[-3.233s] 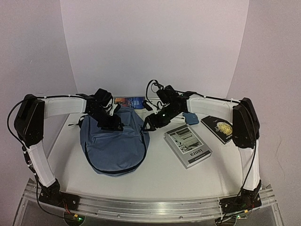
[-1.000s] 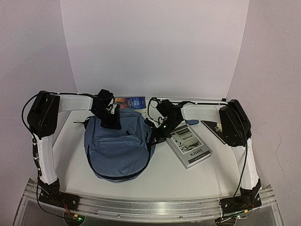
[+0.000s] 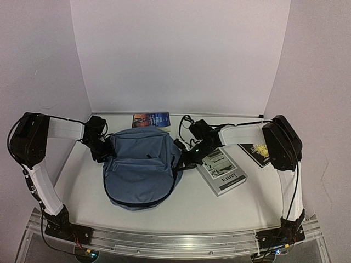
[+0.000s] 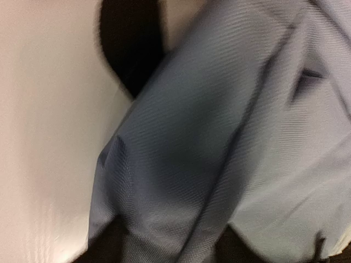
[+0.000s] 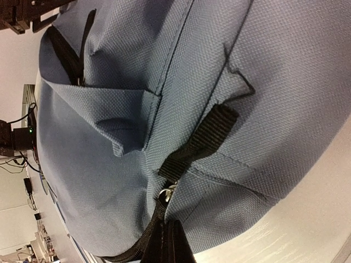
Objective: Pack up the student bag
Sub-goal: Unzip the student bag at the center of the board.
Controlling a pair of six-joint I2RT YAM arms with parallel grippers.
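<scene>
The student bag (image 3: 140,170), soft slate-blue fabric with dark zips, lies flat in the middle of the table. My left gripper (image 3: 100,148) sits at its upper left edge. In the left wrist view a ridge of the bag's fabric (image 4: 208,137) runs down between the two dark fingers, and the left gripper (image 4: 170,249) is closing on it. My right gripper (image 3: 184,158) is at the bag's right edge. It (image 5: 169,236) is shut on a black webbing tab (image 5: 164,211) below a small metal ring (image 5: 166,193), beside a black strap (image 5: 200,139).
A grey-and-white book (image 3: 222,170) lies just right of the bag, under the right forearm. A dark book with a gold emblem (image 3: 258,151) lies further right. A blue book (image 3: 151,119) rests by the back wall behind the bag.
My left gripper left the bag's top, swung to its left edge and is closing on fabric there. The right gripper closed on the right edge; the bag shifted slightly.
</scene>
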